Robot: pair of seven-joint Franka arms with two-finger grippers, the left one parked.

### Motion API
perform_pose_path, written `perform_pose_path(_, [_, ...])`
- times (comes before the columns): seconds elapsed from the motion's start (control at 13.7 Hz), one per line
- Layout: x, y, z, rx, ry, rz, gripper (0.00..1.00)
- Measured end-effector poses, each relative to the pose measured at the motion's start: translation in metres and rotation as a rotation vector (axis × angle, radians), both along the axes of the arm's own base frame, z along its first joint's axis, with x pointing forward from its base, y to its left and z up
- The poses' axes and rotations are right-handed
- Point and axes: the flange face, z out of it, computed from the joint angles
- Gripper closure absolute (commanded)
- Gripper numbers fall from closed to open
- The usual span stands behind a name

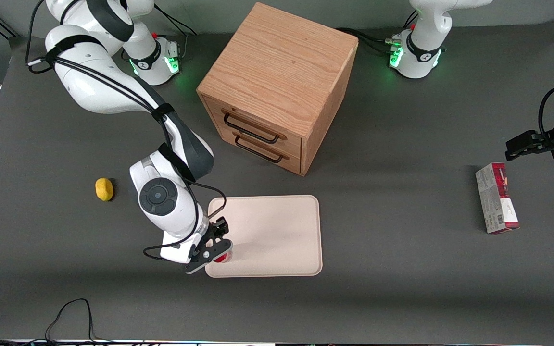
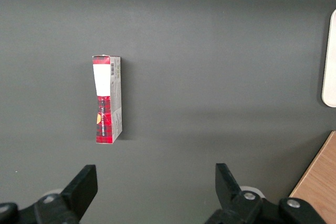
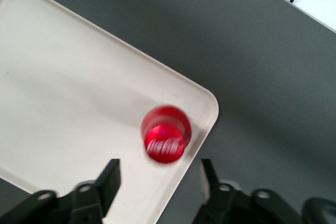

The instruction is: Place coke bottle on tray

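Observation:
The coke bottle [image 3: 166, 134] stands upright on the tray [image 3: 68, 93], close to a rounded corner, seen from above as a red cap with white script. In the front view the bottle [image 1: 222, 258] shows only as a bit of red at the tray's [image 1: 272, 230] near corner toward the working arm's end, mostly hidden by my gripper. My gripper [image 3: 159, 176] is open above the bottle, with its fingers apart on either side and not touching it. In the front view the gripper [image 1: 215, 249] hangs over that same tray corner.
A wooden two-drawer cabinet [image 1: 277, 86] stands farther from the front camera than the tray. A yellow lemon-like object [image 1: 104, 189] lies toward the working arm's end. A red-and-grey carton [image 1: 496, 198] lies toward the parked arm's end, also in the left wrist view [image 2: 107, 99].

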Motion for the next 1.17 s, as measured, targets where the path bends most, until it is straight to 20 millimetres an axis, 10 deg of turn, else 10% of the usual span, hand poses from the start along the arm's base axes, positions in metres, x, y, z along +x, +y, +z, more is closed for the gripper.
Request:
perform_pose_path(0.44, [0.005, -0.026, 0.056, 0.084, -0.018, -0.133, 0.00])
perform_pose_path(0.66, [-0.013, -0.088, 0.114, 0.160, 0.068, -0.291, 0.00])
perform_pose_path(1.17, [-0.138, -0.239, 0.204, 0.082, 0.110, -0.551, 0.00])
